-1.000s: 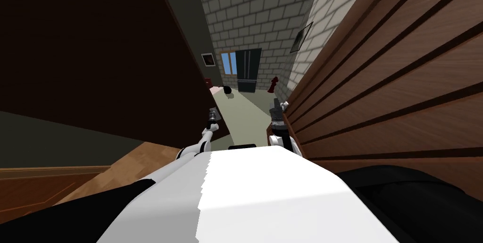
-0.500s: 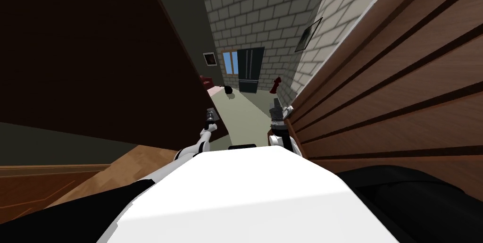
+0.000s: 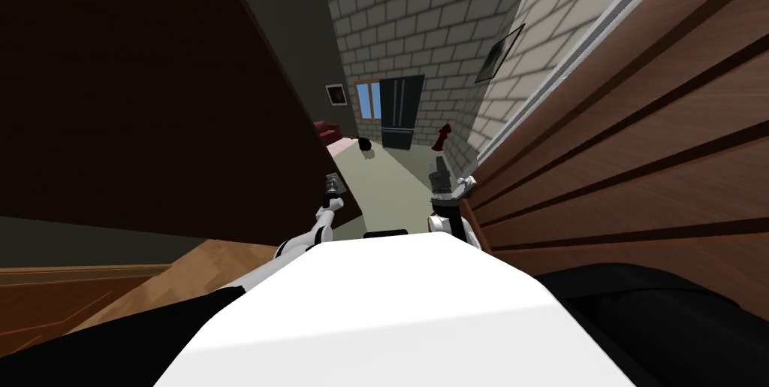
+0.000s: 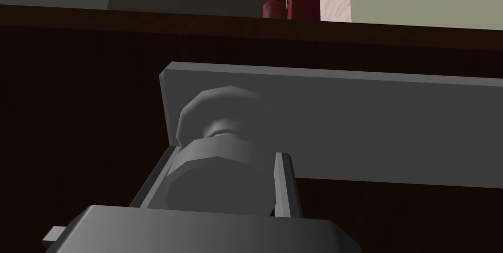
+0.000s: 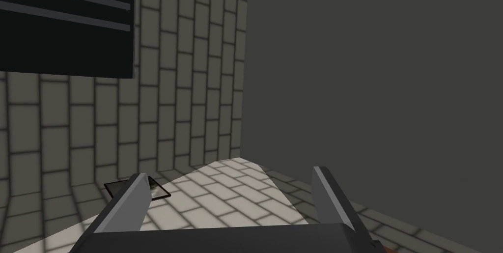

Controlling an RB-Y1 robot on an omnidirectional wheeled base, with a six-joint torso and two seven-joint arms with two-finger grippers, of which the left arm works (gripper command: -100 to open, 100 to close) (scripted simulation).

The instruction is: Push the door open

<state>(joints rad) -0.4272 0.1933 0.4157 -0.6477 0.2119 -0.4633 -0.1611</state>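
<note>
left gripper (image 4: 224,157) clasping knob (image 4: 216,186), dark door (image 4: 73,117)

The door (image 3: 150,89) is standing left of me, a panel (image 3: 638,142) right. My left gripper (image 4: 226,157) is enclosing its knob (image 4: 218,179).

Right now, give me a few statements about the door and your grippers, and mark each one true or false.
1. The left gripper is closed around the grey door knob. True.
2. The right gripper clamps a handle. False: its fingers stand open, holding nothing.
3. The knob sits on a grey plate fixed to the dark door. True.
4. The far wall is smooth and red. False: it is pale brick.
</note>
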